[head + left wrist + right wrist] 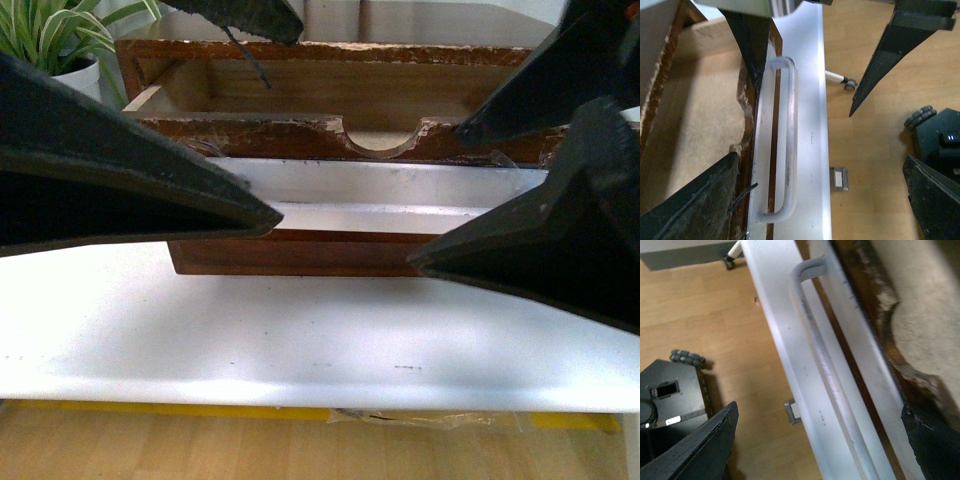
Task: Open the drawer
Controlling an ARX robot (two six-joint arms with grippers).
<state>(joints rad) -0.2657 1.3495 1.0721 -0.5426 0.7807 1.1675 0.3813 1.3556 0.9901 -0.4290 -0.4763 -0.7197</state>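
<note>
Below the drawer the front view shows a band of white worktop (300,340), with open room on the robot's side of the drawer (250,135). The drawer's wooden inside lies exposed, so it seems at least partly out. A white bar handle (789,125) runs along the drawer's scuffed front. The left pincer (820,157) and right pincer (820,407) are spread wide, straddling that front and gripping nothing. Likely step: hooking on. Next comes a straight pull, minding the worktop edge near the drawer's front.
</note>
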